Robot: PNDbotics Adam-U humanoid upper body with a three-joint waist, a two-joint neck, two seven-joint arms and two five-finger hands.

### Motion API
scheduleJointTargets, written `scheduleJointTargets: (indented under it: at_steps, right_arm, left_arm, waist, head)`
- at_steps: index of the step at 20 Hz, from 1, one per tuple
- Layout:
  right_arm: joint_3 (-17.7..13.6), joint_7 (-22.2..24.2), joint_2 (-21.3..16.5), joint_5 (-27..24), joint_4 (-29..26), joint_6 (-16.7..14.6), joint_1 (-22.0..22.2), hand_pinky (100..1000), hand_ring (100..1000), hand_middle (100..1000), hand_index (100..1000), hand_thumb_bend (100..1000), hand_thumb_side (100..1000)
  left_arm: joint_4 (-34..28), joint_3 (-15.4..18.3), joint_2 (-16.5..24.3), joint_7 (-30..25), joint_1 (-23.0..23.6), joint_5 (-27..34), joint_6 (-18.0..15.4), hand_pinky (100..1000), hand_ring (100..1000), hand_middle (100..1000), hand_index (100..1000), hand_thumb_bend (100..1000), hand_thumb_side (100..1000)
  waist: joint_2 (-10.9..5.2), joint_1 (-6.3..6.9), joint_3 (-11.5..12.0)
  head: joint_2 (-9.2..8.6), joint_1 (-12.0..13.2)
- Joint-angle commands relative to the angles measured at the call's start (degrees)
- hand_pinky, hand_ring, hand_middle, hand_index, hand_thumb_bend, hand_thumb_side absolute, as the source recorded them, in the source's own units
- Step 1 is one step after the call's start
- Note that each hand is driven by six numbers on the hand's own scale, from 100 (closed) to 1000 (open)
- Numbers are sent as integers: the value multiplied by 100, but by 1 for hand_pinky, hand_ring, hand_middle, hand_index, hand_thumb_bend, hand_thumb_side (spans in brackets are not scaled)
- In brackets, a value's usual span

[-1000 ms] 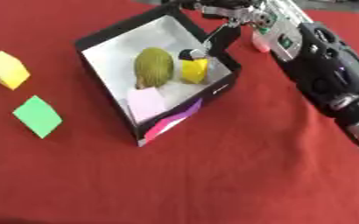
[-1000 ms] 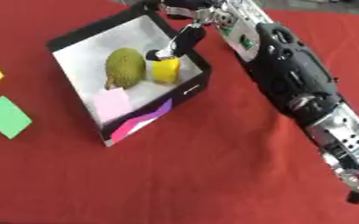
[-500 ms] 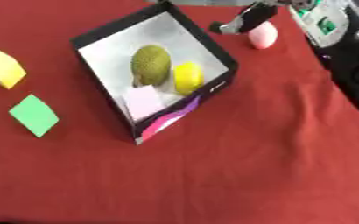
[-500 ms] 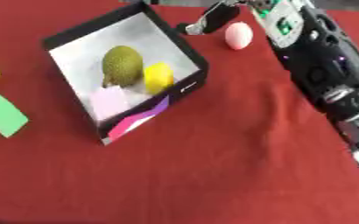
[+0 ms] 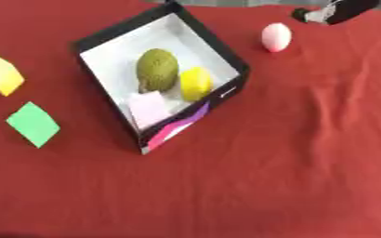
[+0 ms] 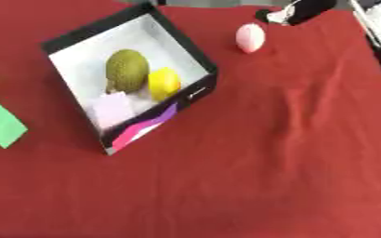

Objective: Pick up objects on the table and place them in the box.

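Red cloth covers the counter (image 5: 291,176). Inside the black-walled, white-floored box (image 5: 226,56) lie a green rounded fruit (image 5: 157,69), a yellow lemon-like object (image 5: 195,82) and a pale pink block (image 5: 149,106). A pink egg-shaped object (image 5: 276,36) lies just beside the right hand (image 6: 295,11), whose fingers cannot be made out. The egg could be rolled away by a glancing touch. No writing is legible. A yellow cube (image 5: 2,74) and a green square block (image 5: 33,123) remain outside.

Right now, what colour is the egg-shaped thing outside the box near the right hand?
Pale pink; the egg-shaped thing shows best in the left eye view.
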Motion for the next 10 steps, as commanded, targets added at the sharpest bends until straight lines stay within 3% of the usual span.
scheduleJointTargets:
  at_steps: [1, 4, 7, 10]
  right_arm:
    - [-197, -4, -440, 26, -20, -284, 107, 910, 898, 865, 959, 406, 318]
    - [-222, -19, -489, 124, 51, -441, 210, 910, 899, 865, 965, 405, 325]
    - [-210, -26, -498, 220, 130, -514, 224, 911, 901, 867, 967, 410, 402]
    - [-213, 13, -468, 263, 239, -542, 224, 913, 899, 865, 971, 400, 389]
  left_arm:
    - [-94, 76, 231, -22, -29, -33, 41, 726, 877, 698, 741, 100, 590]
    - [-94, 72, 244, -44, -34, -32, 54, 725, 879, 699, 742, 100, 593]
    - [-94, 69, 252, -71, -66, -30, 70, 725, 879, 699, 742, 100, 595]
    - [-94, 68, 264, -89, -111, -24, 76, 724, 880, 699, 742, 100, 599]
  waist:
    - [-76, 34, -4]
    - [-38, 36, 16]
    - [23, 10, 60]
    - [100, -39, 123]
  head:
    - [-92, 1]
    - [-126, -54]
    - [-191, -106]
    - [-274, -135]
